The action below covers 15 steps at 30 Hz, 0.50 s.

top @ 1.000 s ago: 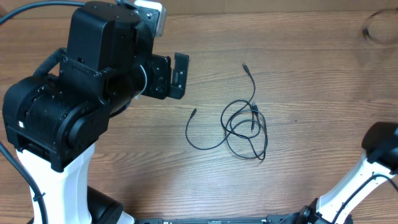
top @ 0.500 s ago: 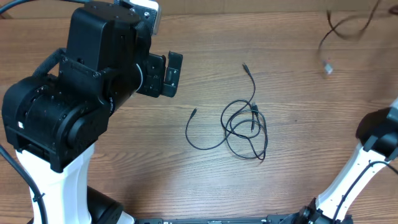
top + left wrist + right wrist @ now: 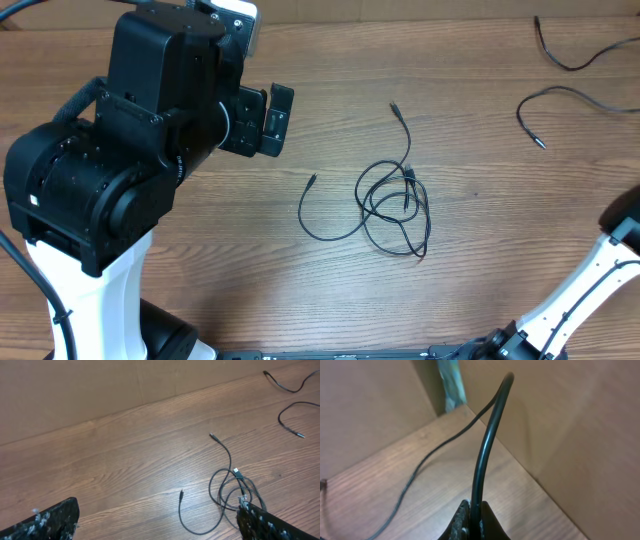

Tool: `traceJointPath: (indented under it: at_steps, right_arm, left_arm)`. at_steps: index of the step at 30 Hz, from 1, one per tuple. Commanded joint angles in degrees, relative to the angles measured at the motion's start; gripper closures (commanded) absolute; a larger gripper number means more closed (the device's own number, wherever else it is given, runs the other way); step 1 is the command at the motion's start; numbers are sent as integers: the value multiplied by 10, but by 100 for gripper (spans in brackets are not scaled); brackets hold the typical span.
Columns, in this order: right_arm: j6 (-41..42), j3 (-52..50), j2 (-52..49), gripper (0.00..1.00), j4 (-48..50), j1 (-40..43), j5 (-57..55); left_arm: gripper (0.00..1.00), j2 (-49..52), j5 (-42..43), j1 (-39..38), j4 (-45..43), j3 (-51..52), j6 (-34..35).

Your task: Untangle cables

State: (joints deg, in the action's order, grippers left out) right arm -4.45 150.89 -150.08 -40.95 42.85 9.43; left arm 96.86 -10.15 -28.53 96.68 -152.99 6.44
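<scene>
Wood table [image 3: 480, 290], right claw [image 3: 472, 521] pinching cable [image 3: 485, 445]

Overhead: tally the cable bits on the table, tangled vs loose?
Tangled bundle, mid-table: 1
Loose strands, far right, both running off the frame edge: 2 (upper strand, lower strand)
Total: 3
How many cables make up the tangle can't be told, nor whether the two strands are one cable.

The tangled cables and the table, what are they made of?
The tangled cables look like black rubbery plastic, thin and matte: they bend in soft loops. The table looks like brown wood or a wood-look top, smooth, with long grain lines.
</scene>
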Motion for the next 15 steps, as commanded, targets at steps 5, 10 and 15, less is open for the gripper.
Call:
traceJointPath:
  at_steps: [5,10,15]
  right_arm:
    - [14,-57,-1,96,1,-1,59]
    - [14,-73,-1,17,1,-24,57]
    - [14,-57,8,0,-22,-35,68]
  left_arm:
    - [0,-2,-8,-5,0,-1,-17]
    - [0,-2,-8,-5,1,-1,-17]
    - [0,-2,-8,-5,1,-1,-18]
